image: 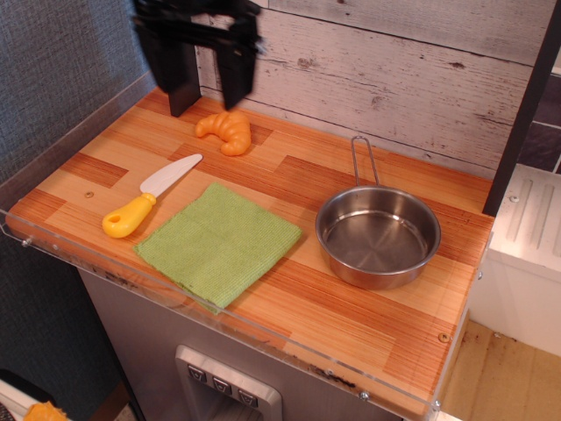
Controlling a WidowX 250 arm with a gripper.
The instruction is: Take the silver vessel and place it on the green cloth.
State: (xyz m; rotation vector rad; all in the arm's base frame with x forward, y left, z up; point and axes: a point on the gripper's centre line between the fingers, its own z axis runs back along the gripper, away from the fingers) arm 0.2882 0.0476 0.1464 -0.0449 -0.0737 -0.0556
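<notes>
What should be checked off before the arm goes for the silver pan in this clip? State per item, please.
1. Silver vessel upright and empty, wire handle pointing toward the back wall: ok.
2. Green cloth lying flat, nothing on it: ok.
3. Gripper open and holding nothing, above the back left of the counter: ok.
4. Gripper lined up over the vessel: not ok; it hangs near the croissant, far left of the pan.
5. Path from pan to cloth free: ok; the toy knife lies just left of the cloth, apart from it.
6. Cloth clear of the counter's front edge: cannot tell; its near corner sits right at the edge.
</notes>
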